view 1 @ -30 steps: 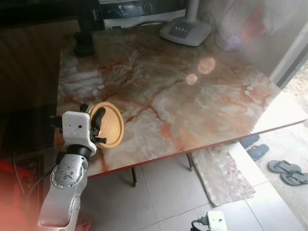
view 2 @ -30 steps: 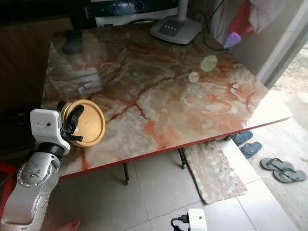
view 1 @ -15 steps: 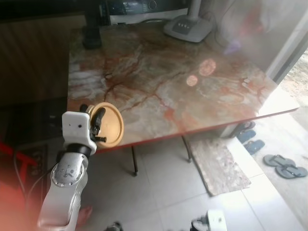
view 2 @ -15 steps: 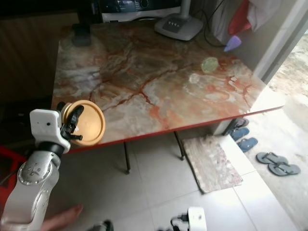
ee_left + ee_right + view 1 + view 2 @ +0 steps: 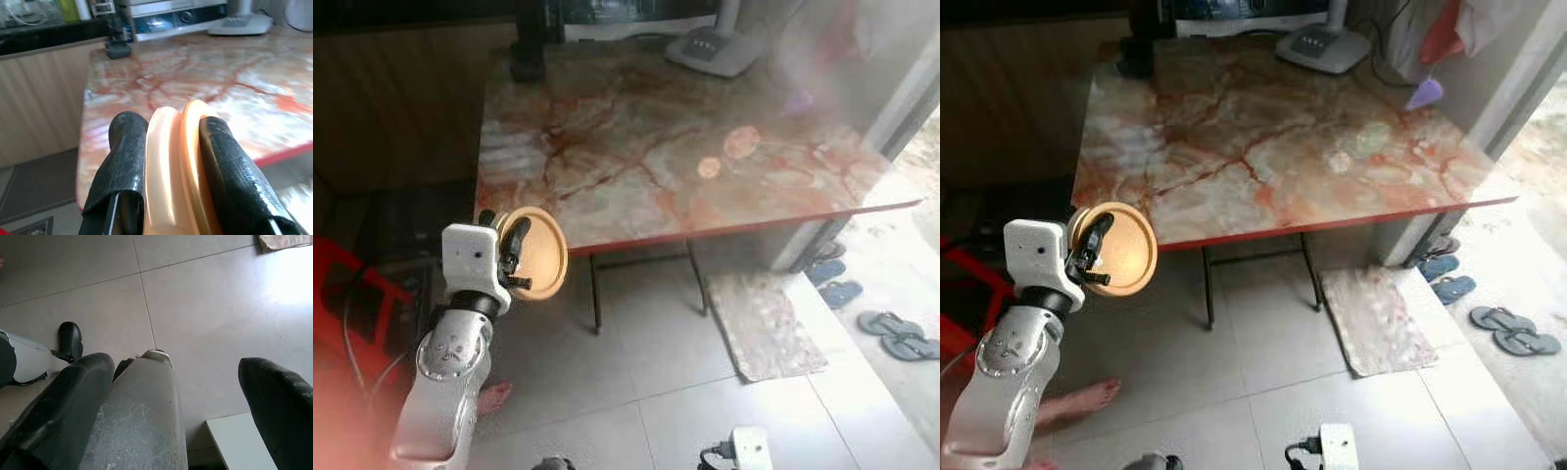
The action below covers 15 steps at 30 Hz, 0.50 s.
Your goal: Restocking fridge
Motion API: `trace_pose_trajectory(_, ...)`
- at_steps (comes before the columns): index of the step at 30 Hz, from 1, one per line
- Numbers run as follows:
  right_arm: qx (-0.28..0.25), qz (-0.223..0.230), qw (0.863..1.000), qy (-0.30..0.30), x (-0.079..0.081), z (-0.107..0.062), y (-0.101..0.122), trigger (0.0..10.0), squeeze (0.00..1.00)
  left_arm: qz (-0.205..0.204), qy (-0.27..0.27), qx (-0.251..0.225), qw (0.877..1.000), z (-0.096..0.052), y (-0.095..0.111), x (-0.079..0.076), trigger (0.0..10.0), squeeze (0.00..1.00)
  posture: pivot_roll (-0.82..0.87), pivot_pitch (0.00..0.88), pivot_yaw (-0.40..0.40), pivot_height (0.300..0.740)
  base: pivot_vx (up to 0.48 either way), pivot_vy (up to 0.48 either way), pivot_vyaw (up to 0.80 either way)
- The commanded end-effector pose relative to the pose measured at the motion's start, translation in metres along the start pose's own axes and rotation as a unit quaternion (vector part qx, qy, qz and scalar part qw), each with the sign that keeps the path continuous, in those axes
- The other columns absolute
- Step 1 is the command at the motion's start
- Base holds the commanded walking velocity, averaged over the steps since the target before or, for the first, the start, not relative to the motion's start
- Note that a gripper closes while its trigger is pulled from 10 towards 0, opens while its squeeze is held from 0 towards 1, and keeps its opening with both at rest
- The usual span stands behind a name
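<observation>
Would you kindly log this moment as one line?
left gripper: shut on round orange plastic plate | right gripper: open, above tiled floor | marble-patterned table: ahead

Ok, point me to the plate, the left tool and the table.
plate [image 5: 1126,252], right eye view, middle of its face
left tool [image 5: 168,128], left wrist view, midway between fingertips, on the plate rim
table [image 5: 636,157], left eye view, bare marble top

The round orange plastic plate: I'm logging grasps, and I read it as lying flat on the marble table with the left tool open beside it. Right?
Not quite. The round orange plastic plate is not on the marble table; the left tool holds it on edge in the air, off the table's near edge. The left wrist view shows both black fingers pressed against it.
</observation>
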State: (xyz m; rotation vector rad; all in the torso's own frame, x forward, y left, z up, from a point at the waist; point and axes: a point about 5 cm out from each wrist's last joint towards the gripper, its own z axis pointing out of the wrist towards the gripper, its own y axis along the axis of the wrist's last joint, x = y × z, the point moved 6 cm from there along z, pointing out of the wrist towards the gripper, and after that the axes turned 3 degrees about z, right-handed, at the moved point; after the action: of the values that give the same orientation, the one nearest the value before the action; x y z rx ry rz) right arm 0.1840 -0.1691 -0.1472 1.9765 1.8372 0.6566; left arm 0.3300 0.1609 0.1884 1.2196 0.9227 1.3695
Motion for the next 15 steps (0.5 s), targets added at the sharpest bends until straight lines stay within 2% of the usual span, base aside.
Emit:
trace_pose_trajectory(1,0.008,0.004,1.0,-0.003,-0.002,-0.001,-0.005,10.0,0.0,-0.001,-0.02,-0.002,1.0,0.001,0.001,-0.006,10.0,0.0,0.15,0.127,-0.043,0.74,0.0,0.0,0.0)
trace_pose_trajectory(2,0.008,0.004,1.0,-0.003,-0.002,-0.001,-0.005,10.0,0.0,-0.009,-0.05,0.003,0.999,-0.001,-0.001,-0.017,10.0,0.0,0.15,0.127,-0.043,0.74,0.0,0.0,0.0)
trace_pose_trajectory(3,0.008,0.004,1.0,-0.003,-0.002,-0.001,-0.005,10.0,0.0,-0.009,-0.05,0.003,0.999,-0.001,-0.001,-0.017,10.0,0.0,0.15,0.127,-0.043,0.74,0.0,0.0,0.0)
trace_pose_trajectory(5,0.008,0.004,1.0,-0.003,-0.002,-0.001,-0.005,10.0,0.0,-0.005,-0.099,0.025,0.995,-0.006,-0.011,-0.035,10.0,0.0,0.16,0.126,-0.041,0.74,0.0,0.0,0.0)
trace_pose_trajectory(7,0.008,0.004,1.0,-0.003,-0.001,-0.001,-0.005,10.0,0.0,-0.001,-0.108,0.033,0.994,-0.007,-0.017,-0.038,10.0,0.0,0.16,0.126,-0.04,0.74,0.0,0.0,0.0)
trace_pose_trajectory(9,0.008,0.004,1.0,-0.001,-0.001,-0.001,-0.004,10.0,0.0,-0.015,-0.079,0.103,0.991,-0.011,-0.06,-0.027,10.0,0.0,0.16,0.126,-0.043,0.74,0.0,0.0,0.0)
trace_pose_trajectory(12,0.008,0.004,1.0,-0.001,0.0,-0.001,-0.004,10.0,0.0,-0.033,-0.056,0.145,0.987,-0.016,-0.087,-0.018,10.0,0.0,0.16,0.126,-0.044,0.74,0.0,0.0,0.0)
trace_pose_trajectory(13,0.008,0.002,1.0,-0.001,0.0,-0.001,-0.004,10.0,0.0,-0.051,-0.046,0.185,0.98,-0.021,-0.109,-0.014,10.0,0.0,0.16,0.123,-0.046,0.74,0.0,0.0,0.0)
trace_pose_trajectory(15,0.009,-0.002,1.0,-0.001,0.0,-0.001,-0.004,10.0,0.0,-0.064,-0.034,0.219,0.973,-0.029,-0.132,-0.009,10.0,0.0,0.15,0.123,-0.045,0.74,0.0,0.0,0.0)
